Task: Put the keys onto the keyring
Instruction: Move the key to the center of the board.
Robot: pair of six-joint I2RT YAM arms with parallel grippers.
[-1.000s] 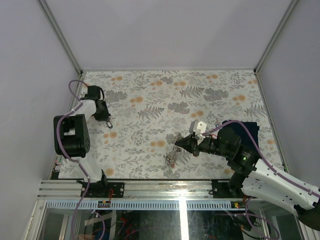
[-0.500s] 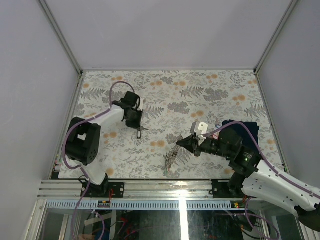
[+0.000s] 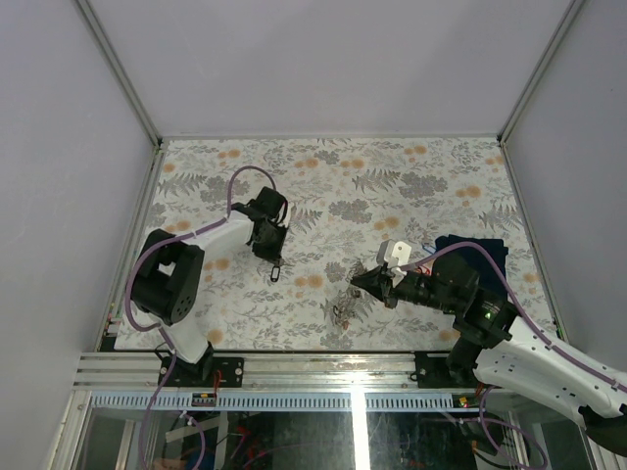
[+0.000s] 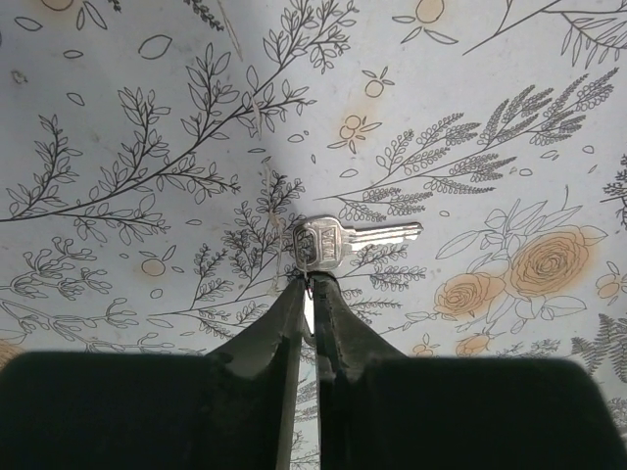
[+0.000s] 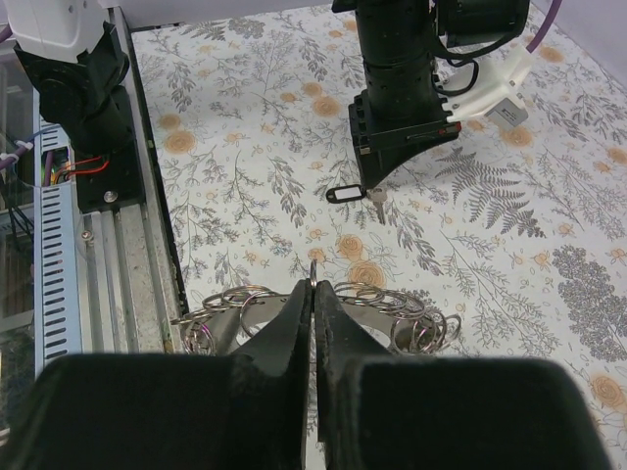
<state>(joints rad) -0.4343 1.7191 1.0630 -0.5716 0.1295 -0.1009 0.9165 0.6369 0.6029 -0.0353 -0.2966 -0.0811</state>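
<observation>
Nearest us, the rail [image 3: 294, 370] ran along the near edge. Just beyond it lay the keyring [image 3: 340, 311], a bunch of wire loops. It hung a little shorter than half a second before, when its low end reached nearer the rail. The right gripper [image 5: 313, 286], right of the keyring, had its jaws together and seemed to pinch one small loop of it.

Left of the keyring and farther out, the left gripper [image 4: 312, 284] had swung in from the far-left edge with a key [image 4: 338, 240]. The key was still well left of the keyring and not touching it. The jaws showed a thin slit at the key's head, and we couldn't tell whether they gripped it.

We judged the key brought closer, threading not yet done.

A dark cloth [image 3: 495, 253] lay right of the keyring. Beyond it were the flowered table [image 3: 411, 176] and plain pale walls [image 3: 323, 69].
</observation>
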